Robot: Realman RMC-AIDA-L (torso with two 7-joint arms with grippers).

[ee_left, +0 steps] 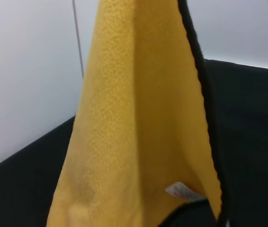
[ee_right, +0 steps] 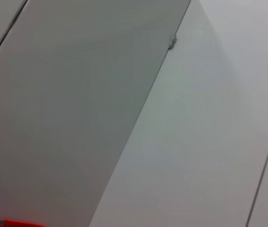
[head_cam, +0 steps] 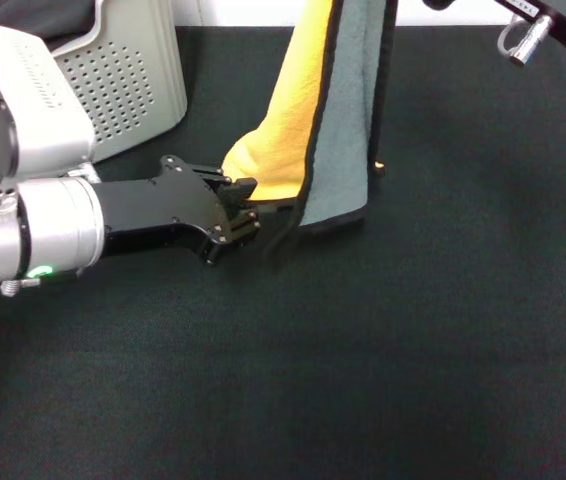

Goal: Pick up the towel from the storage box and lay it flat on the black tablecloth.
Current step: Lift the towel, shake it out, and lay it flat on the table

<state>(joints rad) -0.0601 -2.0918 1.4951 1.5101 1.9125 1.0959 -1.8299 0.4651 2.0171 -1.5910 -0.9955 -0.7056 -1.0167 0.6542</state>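
The towel (head_cam: 348,110) is seen in the head view hanging from above the upper edge of the picture, where its top is cut off. Its yellow-orange side is turned toward the robot's left and its grey-green side toward the robot's right, with thin black trim along the edges. The lower end is hanging above the black tablecloth (head_cam: 383,360), which covers the whole worktop, and the bottom yellow corner is bunched there.

The left tool (head_cam: 241,208) is held low over the tablecloth, reaching in from the left, with its fingers at the lower yellow corner of the towel. The fingers (head_cam: 245,188) are partly open at that corner's black-trimmed edge, so the corner is not yet pinched. In the left wrist view the yellow face of the towel (ee_left: 138,127) fills most of the picture, narrowing upward, with the black trim down one side and a small white label (ee_left: 183,191) near the lower edge.

Of the right arm (head_cam: 553,30), only part is seen at the upper right corner of the head view; its tool is out of the picture, and only pale panels are shown in the right wrist view.

The storage box (head_cam: 128,75) is standing at the far left of the worktop, behind the left arm, well apart from the towel.
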